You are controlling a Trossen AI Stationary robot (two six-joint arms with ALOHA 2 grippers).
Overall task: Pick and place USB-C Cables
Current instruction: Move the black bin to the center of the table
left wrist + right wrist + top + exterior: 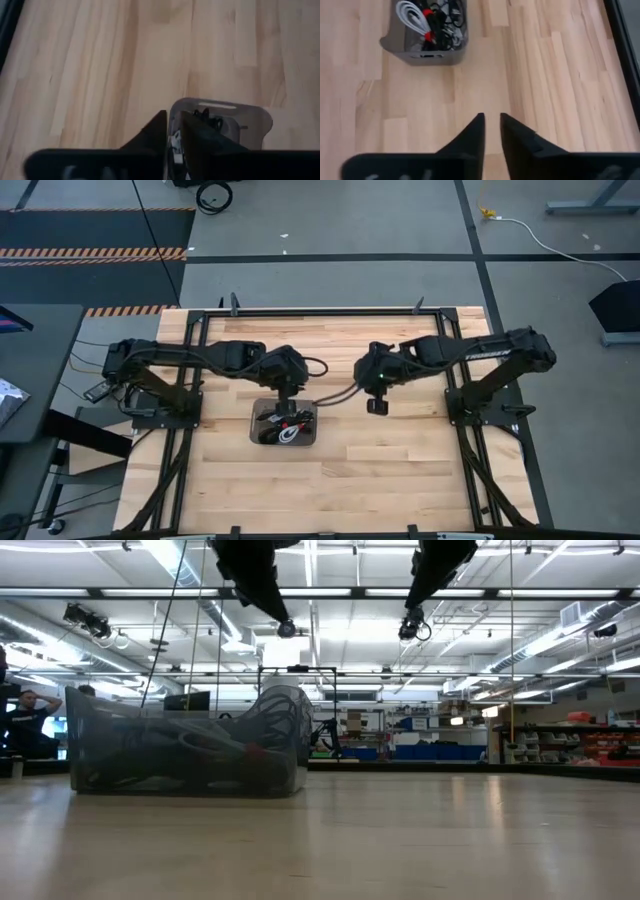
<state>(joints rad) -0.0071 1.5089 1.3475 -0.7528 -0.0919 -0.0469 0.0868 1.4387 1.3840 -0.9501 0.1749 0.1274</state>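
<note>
The left claw [291, 394] hangs high over the tray's [256, 426] far edge, fingers nearly together, empty. The cables [285, 427] lie bundled inside, just below it. The right claw [377, 406], narrowly apart, waits farther right over bare counter [400, 470].

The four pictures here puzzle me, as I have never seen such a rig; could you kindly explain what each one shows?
Two dark robot arms work at a wooden table. One camera looks straight down from above, one sits at table-top height, and one rides on each wrist, looking past that arm's two fingers.

On the table stands a grey tray holding the bundled cables, black ones and a white one with a red tie.

The left gripper hangs over the tray, fingers nearly together, a narrow gap between them. The right gripper hangs over bare wood beside the tray, its fingers also close together. Neither one holds anything.
</note>
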